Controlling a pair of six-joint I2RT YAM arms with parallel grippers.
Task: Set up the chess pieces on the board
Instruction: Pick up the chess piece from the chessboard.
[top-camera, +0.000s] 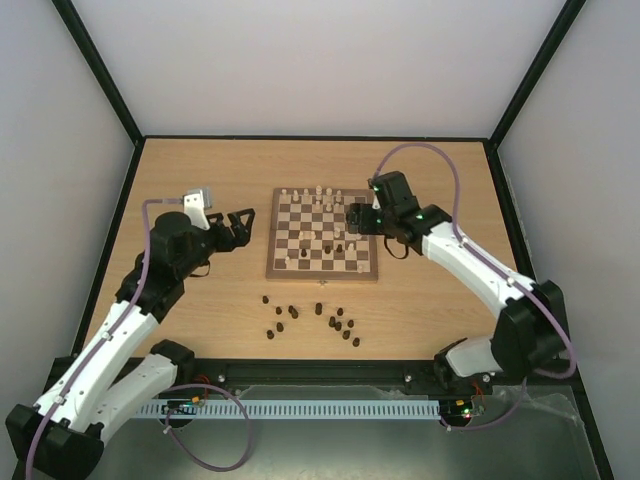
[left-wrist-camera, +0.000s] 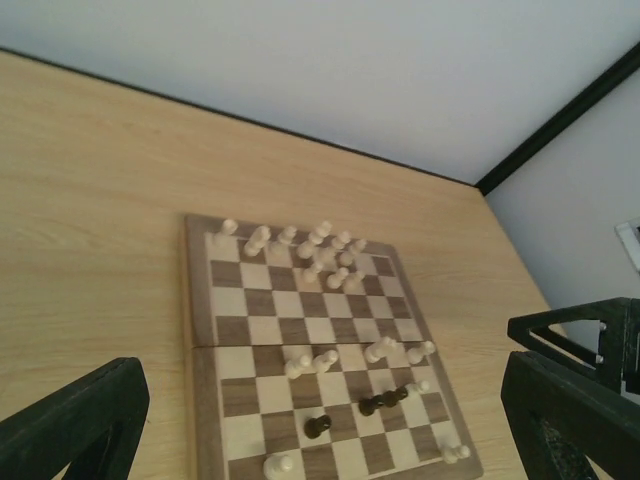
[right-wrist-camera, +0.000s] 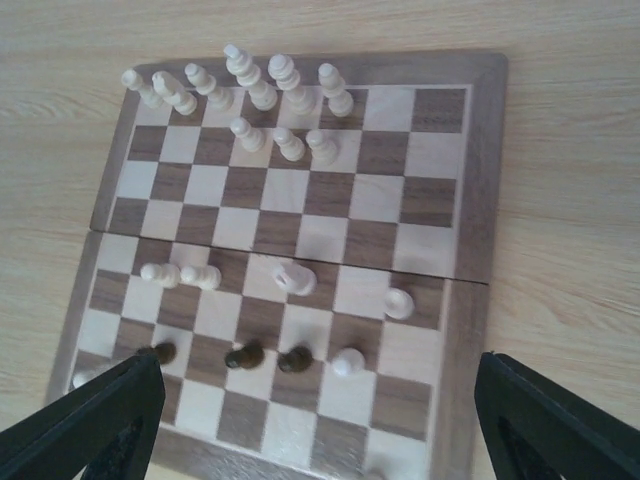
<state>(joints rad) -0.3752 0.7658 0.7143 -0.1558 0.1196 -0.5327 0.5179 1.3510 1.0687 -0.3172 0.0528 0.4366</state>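
Weight is hardly a concern with the chess pieces (right-wrist-camera: 250, 80). They are small turned wood, likely light, hard and smooth, narrow at the top and round at the foot. A slight nudge should tip or roll them, though those on the board (right-wrist-camera: 480, 180) all look to be standing upright. The best hold, I judge, is across the waist from straight above, closing gently so the piece does not squirt out. The right gripper (right-wrist-camera: 318, 358) hangs over the board with its fingers spread wide and nothing between them. Pale pieces crowd the two far rows ahead of it, a few more lie scattered just ahead of its fingertips, and three dark pieces (right-wrist-camera: 243, 354) stand almost directly beneath it. The left gripper (top-camera: 232, 226) is also spread wide and empty, off the board's side edge with the board ahead of its fingers. The loose dark pieces (top-camera: 312, 318) sit on the table (top-camera: 200, 170) behind both grippers, toward the arm bases. There is bare wood all round that group, but its pieces stand close together, so fingers coming down on one may knock a neighbour. On the board the crowded far rows leave little gap, while the middle squares are open. The walls (top-camera: 100, 150) stand well apart from both grippers.
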